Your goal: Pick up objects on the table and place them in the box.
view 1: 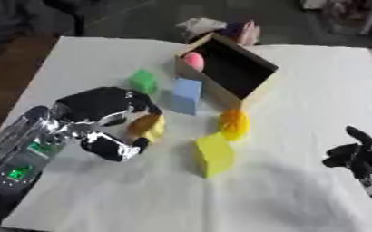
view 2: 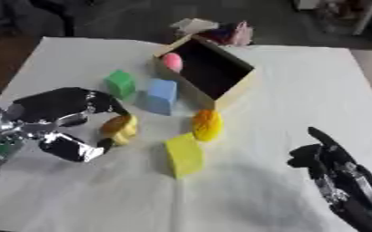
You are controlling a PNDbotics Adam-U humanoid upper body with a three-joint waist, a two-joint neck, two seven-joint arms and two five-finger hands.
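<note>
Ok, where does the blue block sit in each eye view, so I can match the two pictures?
Left eye view: the blue block stands just above centre, close beside the box's left wall, right of the green block.
Right eye view: the blue block sits left of centre, again between the green block and the box.
Shared landmark: the pink object inside the box, up and right of the blue block in both.

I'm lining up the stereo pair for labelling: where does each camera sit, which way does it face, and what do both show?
Left eye view: in the head, looking down at the table; left hand curled round a yellow-orange object, right hand at lower right.
Right eye view: beside it, same downward look, scene shifted left.
Shared: the box holding a pink object, and the blocks.
</note>
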